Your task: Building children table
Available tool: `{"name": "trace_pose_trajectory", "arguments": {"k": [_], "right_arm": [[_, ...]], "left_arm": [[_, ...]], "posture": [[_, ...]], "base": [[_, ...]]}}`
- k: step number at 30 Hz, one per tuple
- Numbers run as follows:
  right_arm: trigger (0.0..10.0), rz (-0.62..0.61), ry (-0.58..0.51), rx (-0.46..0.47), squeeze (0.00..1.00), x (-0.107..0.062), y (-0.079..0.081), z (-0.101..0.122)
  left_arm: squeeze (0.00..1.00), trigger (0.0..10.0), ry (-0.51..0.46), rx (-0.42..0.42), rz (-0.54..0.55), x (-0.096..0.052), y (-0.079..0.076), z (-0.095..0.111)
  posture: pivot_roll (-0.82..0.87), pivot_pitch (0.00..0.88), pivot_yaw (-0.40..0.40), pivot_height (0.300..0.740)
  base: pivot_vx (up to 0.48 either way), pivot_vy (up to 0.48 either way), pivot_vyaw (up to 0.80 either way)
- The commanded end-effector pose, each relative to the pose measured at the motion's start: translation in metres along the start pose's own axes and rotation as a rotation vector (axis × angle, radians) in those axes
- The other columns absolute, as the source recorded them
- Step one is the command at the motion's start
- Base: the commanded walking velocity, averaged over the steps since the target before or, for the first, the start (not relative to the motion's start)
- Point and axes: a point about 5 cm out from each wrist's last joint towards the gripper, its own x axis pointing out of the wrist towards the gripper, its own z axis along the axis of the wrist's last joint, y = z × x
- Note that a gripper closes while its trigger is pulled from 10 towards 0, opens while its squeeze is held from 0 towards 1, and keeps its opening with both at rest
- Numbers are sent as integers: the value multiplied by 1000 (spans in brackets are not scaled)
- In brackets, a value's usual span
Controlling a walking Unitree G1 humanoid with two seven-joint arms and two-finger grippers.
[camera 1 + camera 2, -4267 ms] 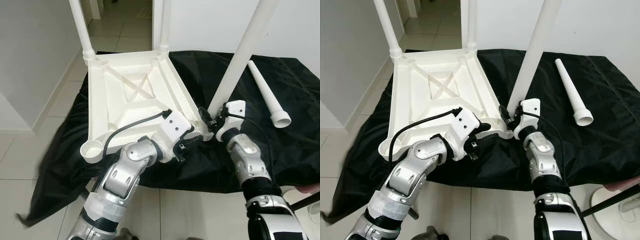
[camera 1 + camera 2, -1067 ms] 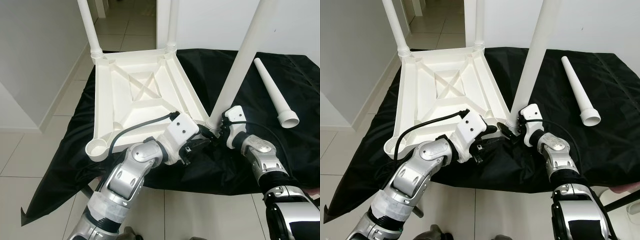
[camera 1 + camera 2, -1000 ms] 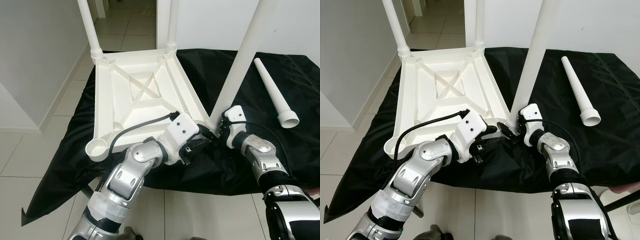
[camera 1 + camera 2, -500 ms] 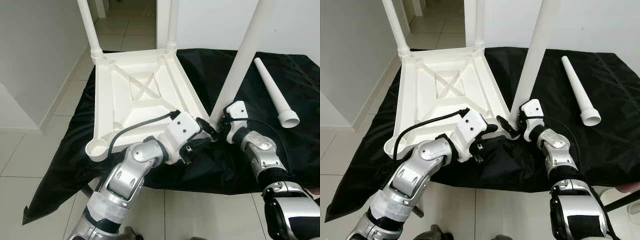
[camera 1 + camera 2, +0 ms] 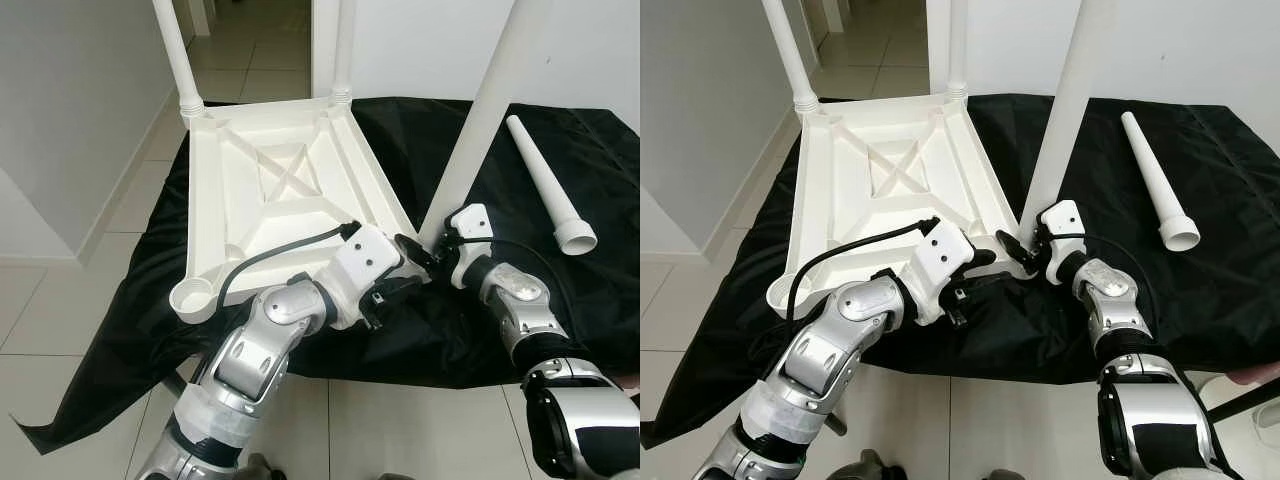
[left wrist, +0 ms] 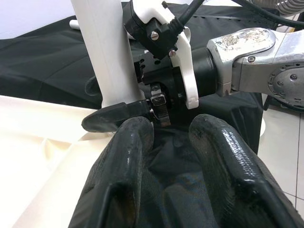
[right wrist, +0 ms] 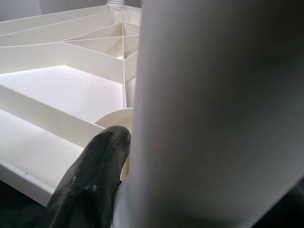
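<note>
A white plastic table [image 5: 260, 200] lies upside down on a black cloth [image 5: 600, 290]. Two legs stand in its far corners [image 5: 172, 50]. At the near right corner a third leg [image 5: 480, 120] leans up and to the right, and my right gripper [image 5: 425, 250] is shut on its base. In the right wrist view one black finger [image 7: 90, 175] presses against that leg [image 7: 218, 114]. My left gripper [image 5: 390, 287] hovers open just in front of the same corner, its fingers [image 6: 123, 156] over the cloth. The near left socket [image 5: 192, 298] holds nothing.
A loose white leg [image 5: 545, 180] lies on the cloth at the far right. Tiled floor surrounds the cloth, with a wall on the left and a doorway behind the table. The cloth's front edge hangs toward me.
The right gripper has stayed with the leg's base at the near right corner. The left gripper has stayed in front of that corner. The camera has shifted a little.
</note>
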Motion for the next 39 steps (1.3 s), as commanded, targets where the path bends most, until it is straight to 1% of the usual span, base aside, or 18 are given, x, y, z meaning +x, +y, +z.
{"name": "trace_pose_trajectory", "arguments": {"k": [1,6,9,11,13,19,21,23,25,28,29,31,32,34,35,36,38,39], "right_arm": [[10000,9,28,44,0,2,3,-5],[10000,-1,76,74,0,2,2,-10],[10000,-1,76,74,0,2,2,-10],[10000,-12,96,108,0,4,1,-11],[10000,-13,101,120,0,5,1,-11],[10000,-53,108,136,0,8,1,-11],[10000,-70,105,115,0,10,3,-10],[10000,-123,103,105,0,12,6,-10],[10000,-137,103,106,0,13,6,-10],[10000,-218,72,128,0,18,23,-11],[10000,-218,72,128,0,18,23,-11],[10000,-293,66,163,0,18,29,-13],[10000,-293,66,163,0,18,29,-13],[10000,-405,62,202,0,17,35,-14],[10000,-405,62,202,0,17,35,-14],[10000,-476,49,223,0,15,42,-14],[10000,-564,32,250,0,12,54,-12],[10000,-564,32,250,0,12,54,-12]], "left_arm": [[0,10000,1,-7,36,0,-1,0],[0,10000,0,-7,33,0,-1,1],[0,10000,0,-7,33,0,-1,1],[0,10000,-1,-9,33,0,-1,1],[0,10000,0,-9,34,0,-1,1],[0,10000,-1,-12,38,0,-1,1],[0,10000,-1,-14,42,0,-1,1],[0,10000,-1,-16,45,0,-1,1],[0,10000,-1,-16,46,-1,-1,1],[0,10000,-3,-20,49,0,-2,1],[0,10000,-3,-20,49,0,-2,1],[0,10000,-4,-22,49,0,-3,1],[0,10000,-4,-22,49,0,-3,1],[0,10000,-3,-24,50,0,-3,0],[0,10000,-3,-24,50,0,-3,0],[0,10000,-1,-25,52,-1,-3,-1],[0,10000,1,-25,57,-1,-2,-1],[0,10000,1,-25,57,-1,-2,-1]], "posture": [[-31,0,63,740],[-38,0,66,740],[-38,0,66,740],[-38,0,66,740],[-38,0,66,740],[-36,0,64,740],[-31,0,54,740],[-31,0,54,740],[-31,0,54,740],[-36,0,44,740],[-36,0,44,740],[-36,1,40,740],[-36,1,40,740],[-35,2,34,740],[-35,2,34,740],[-35,2,34,740],[-31,4,24,740],[-31,4,24,740]], "base": [[0,0,0],[0,0,0],[0,0,0],[0,0,0],[0,0,0],[0,0,0],[0,0,0],[0,0,0],[0,0,0],[0,0,0],[0,0,0],[0,0,0],[0,0,0],[0,0,0],[0,0,0],[0,0,0],[0,0,0],[0,0,0]]}}
